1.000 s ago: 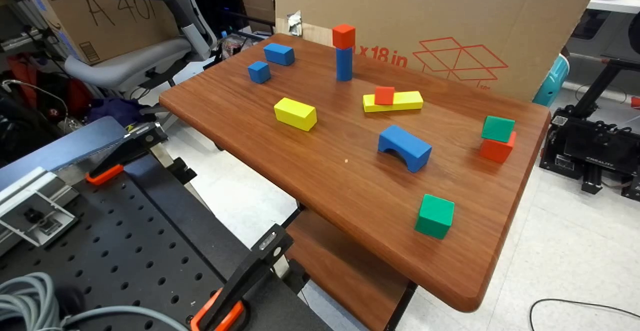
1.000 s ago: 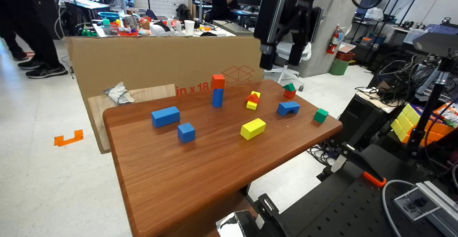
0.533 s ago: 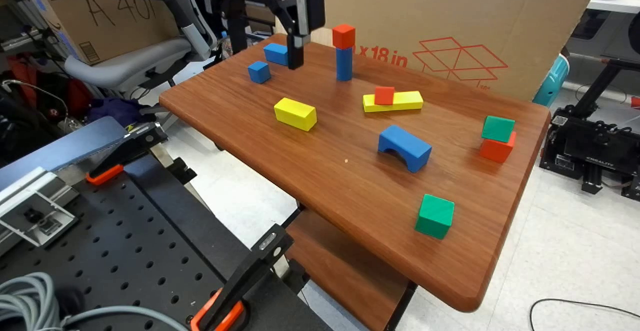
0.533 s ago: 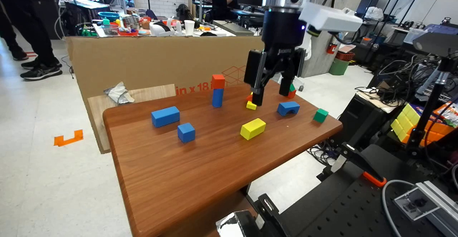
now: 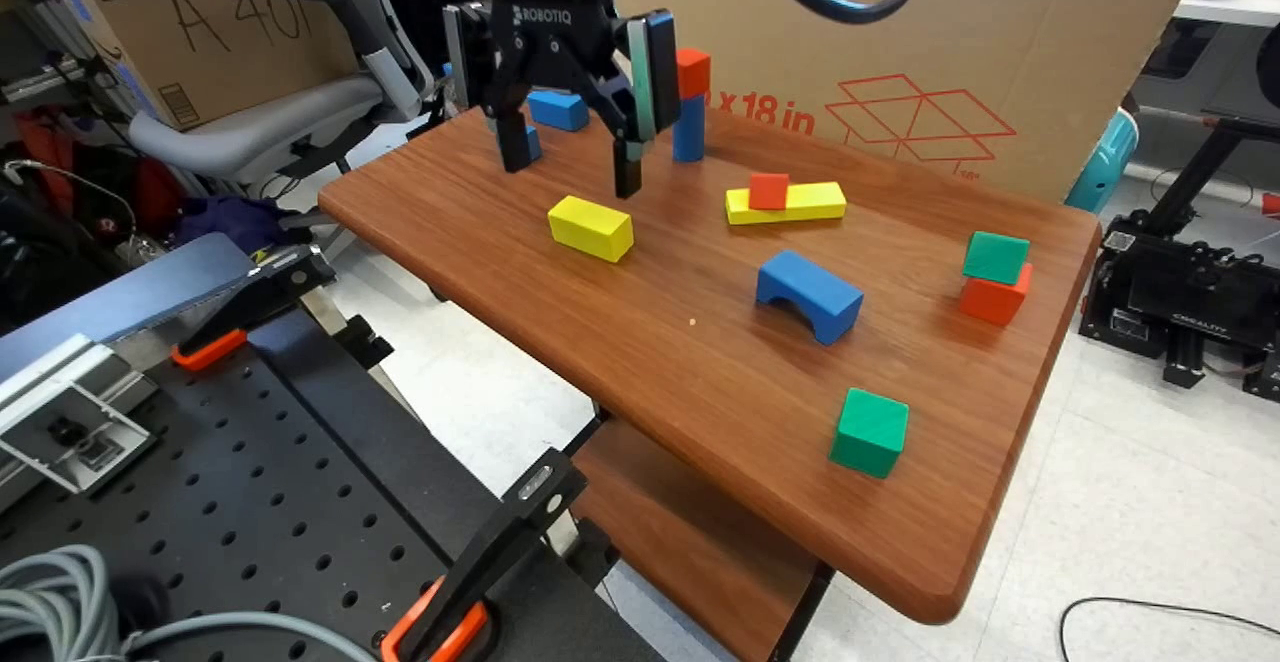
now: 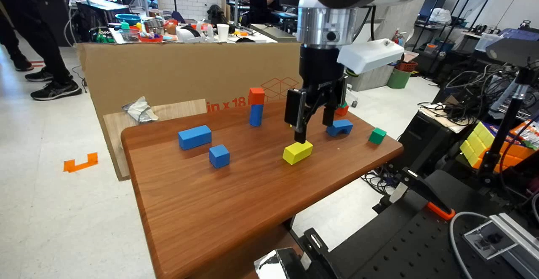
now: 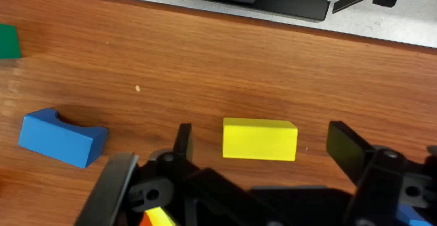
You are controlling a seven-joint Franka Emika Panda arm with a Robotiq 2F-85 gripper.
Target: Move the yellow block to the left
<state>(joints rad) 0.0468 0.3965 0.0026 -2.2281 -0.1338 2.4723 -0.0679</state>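
Spread gripper point(image 5: 571, 172) stands in line with the yellow block point(image 7: 259, 140)

The fingers point(image 7: 344, 147) stand well apart, and nothing is clasped between them. The yellow block lies flat and untouched on the wooden tabletop point(image 6: 210, 203), between the blue arch point(image 7: 61, 139) and the blue cube point(image 6: 219, 156) and well apart from both. In the wrist view it shows in the gap, its long side running from one finger toward the other, so they face its short ends; the wide spread looks meant for an end-to-end hold, though a quarter turn to pinch the narrower width is also possible. The tips appear higher than the block's top, so I take this as the stage just before a grasp. Left (whose left, the task does not say) probably means toward the blue cube, which stands to the block's left in both exterior views. A long slide could knock it.
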